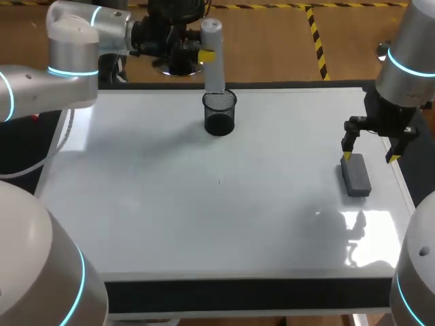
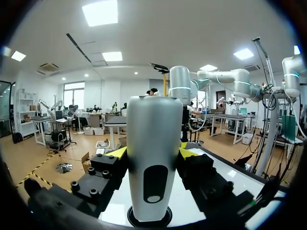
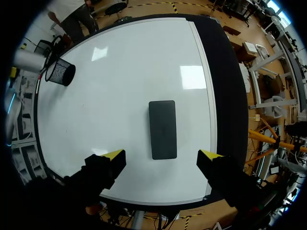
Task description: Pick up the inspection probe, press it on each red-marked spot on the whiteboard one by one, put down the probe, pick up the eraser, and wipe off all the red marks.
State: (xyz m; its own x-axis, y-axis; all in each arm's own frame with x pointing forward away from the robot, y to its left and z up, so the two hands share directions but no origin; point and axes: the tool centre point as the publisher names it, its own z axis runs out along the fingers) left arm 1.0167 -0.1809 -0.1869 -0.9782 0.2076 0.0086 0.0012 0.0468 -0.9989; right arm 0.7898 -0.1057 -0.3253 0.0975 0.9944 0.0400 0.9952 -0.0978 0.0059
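Head view is showing the left pincer (image 1: 208,54) clamping the inspection probe (image 1: 213,75) upright from both sides, its lower end only at the mouth of the mesh cup (image 1: 219,113) at the far edge of the whiteboard (image 1: 170,204). The right pincer (image 1: 370,157) is hanging spread wide just above the eraser (image 1: 355,175), which is lying flat near the board's right edge, ungripped. No red marks are showing, so I cannot tell whether pressing is done; the eraser is waiting to be picked up
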